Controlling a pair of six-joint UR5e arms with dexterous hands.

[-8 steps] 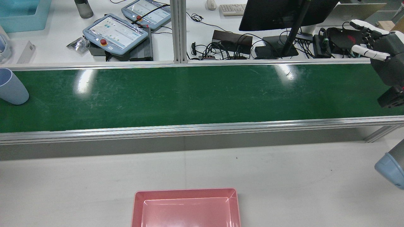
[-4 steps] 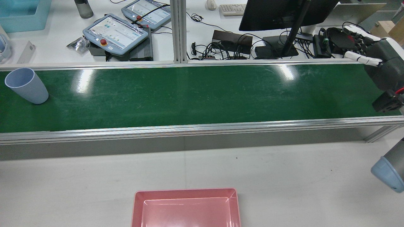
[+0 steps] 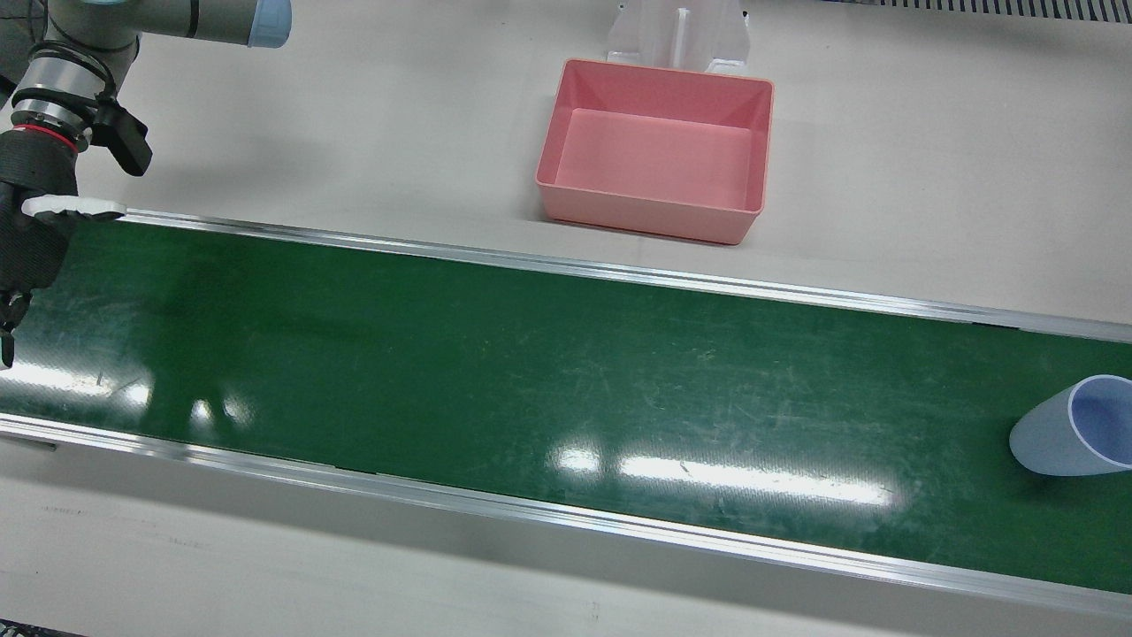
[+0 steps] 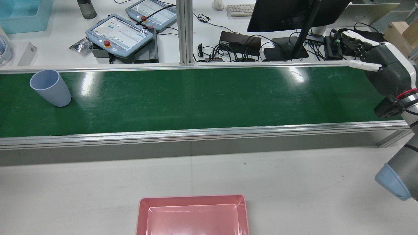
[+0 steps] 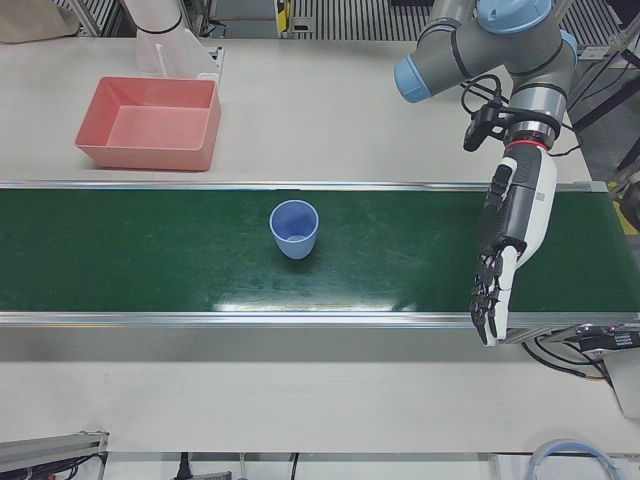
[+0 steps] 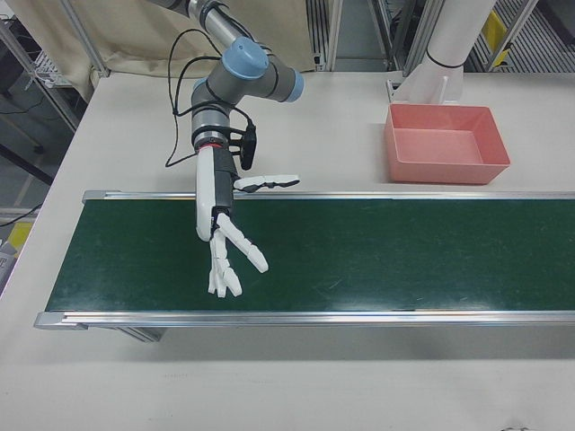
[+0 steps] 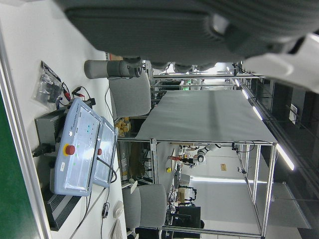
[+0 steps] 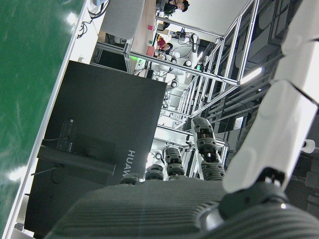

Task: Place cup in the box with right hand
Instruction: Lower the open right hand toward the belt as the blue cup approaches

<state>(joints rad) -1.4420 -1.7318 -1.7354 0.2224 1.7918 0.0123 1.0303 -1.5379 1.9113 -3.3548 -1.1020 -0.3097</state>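
Blue cup has ridden rightward along green belt; right hand, fingers spread, empty, waits far off, probably to intercept.

1. We see the cup upright at the belt's right end.
2. Our right hand, fingers spread, hangs over its left end.
3. The box sits beyond the belt's far edge.

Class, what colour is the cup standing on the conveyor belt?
Pale blue cup; the left-front view shows it best.
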